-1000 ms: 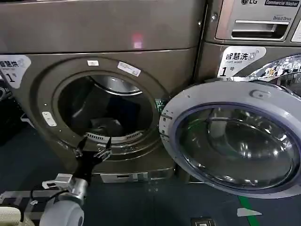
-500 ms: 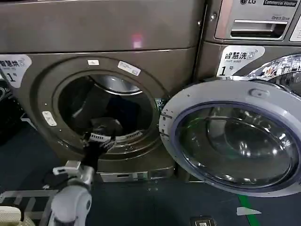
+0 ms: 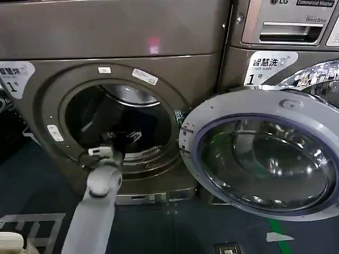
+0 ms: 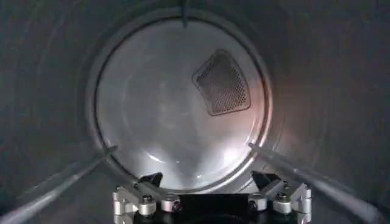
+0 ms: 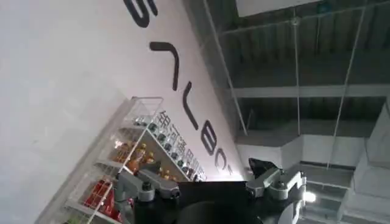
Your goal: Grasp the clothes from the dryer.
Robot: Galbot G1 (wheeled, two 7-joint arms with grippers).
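My left hand (image 3: 132, 136) reaches through the porthole of the dryer (image 3: 53, 106), inside the steel drum (image 4: 183, 122), its fingers (image 4: 149, 181) spread wide and holding nothing. The door (image 3: 262, 159) hangs swung out to the right. A dark heap low in the drum may be the clothes (image 3: 108, 140); I cannot tell. My right hand (image 5: 210, 185), released, points at a wall with shelves (image 5: 122, 170).

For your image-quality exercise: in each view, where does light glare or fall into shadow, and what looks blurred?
Head view: ceiling lights reflect in the open door glass; the dryer drum interior is dark, and the left end effector inside looks motion-blurred. Left wrist view: a bright sheen on the drum's back wall, walls in shadow. Right wrist view: the white wall is evenly bright.
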